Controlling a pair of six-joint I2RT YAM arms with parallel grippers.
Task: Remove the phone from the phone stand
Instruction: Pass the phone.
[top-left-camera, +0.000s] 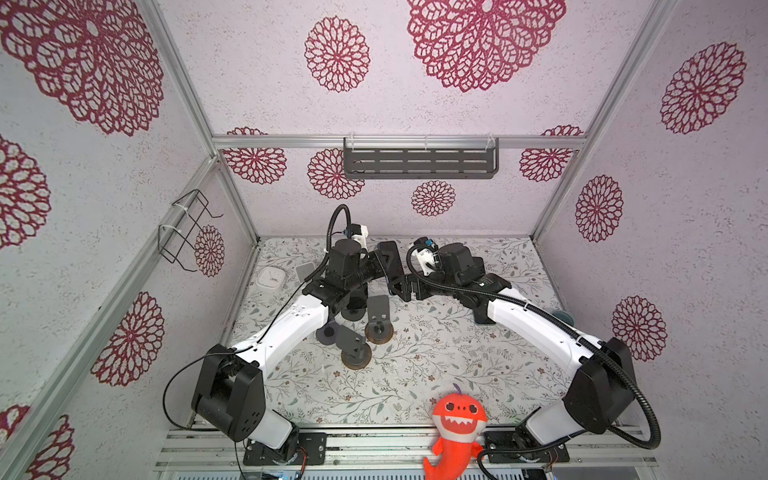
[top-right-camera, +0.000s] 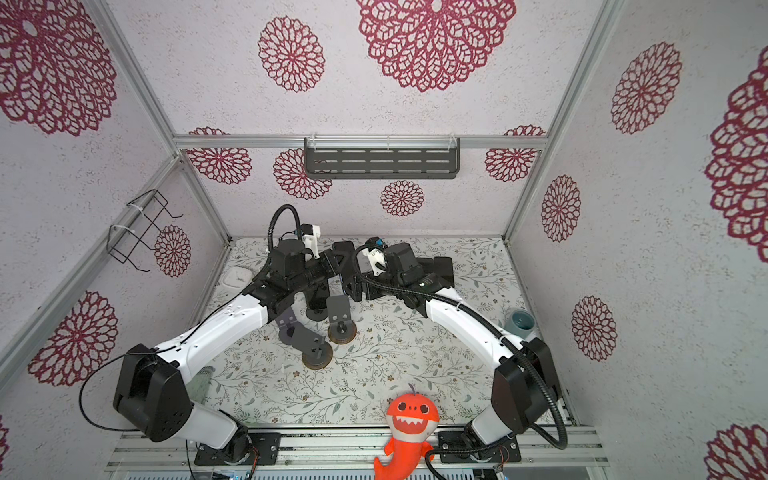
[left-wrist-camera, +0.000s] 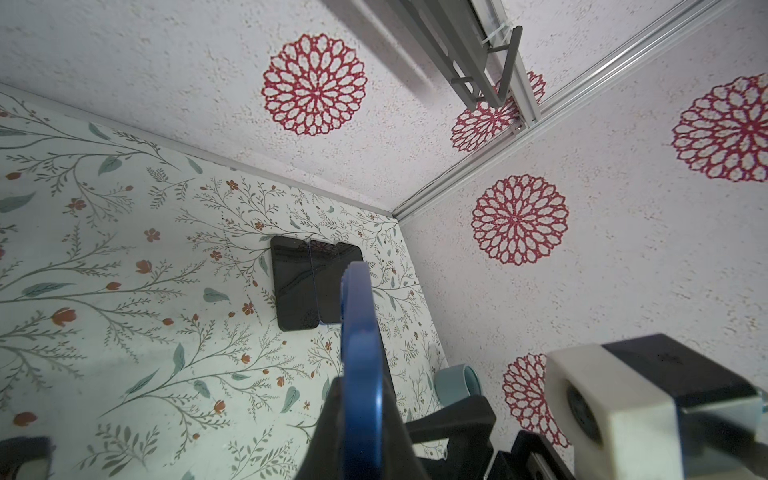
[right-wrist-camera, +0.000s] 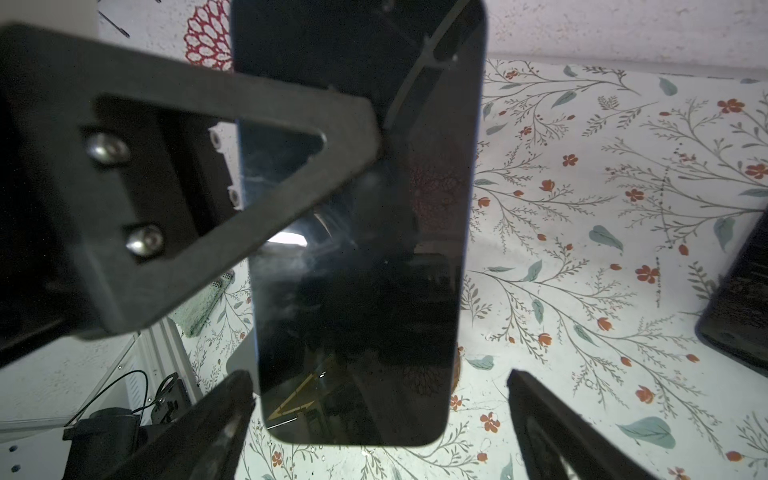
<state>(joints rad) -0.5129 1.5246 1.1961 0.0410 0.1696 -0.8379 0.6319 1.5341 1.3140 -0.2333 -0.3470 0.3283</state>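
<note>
Top views both show the phone (top-left-camera: 390, 259) held clear of the empty stands (top-left-camera: 377, 311); removal is judged nearly done. Left wrist view: its glossy blue rim is pinched in the closed left gripper (left-wrist-camera: 361, 386). Right wrist view: smooth dark glass is straddled by the wide-open right gripper (right-wrist-camera: 378, 390), nothing clasped; a handover to the right gripper is due.

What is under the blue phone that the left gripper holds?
Past the edges of the blue phone, the floral table cover shows below. The spot straight under it is covered by the phone itself and the left gripper.
</note>
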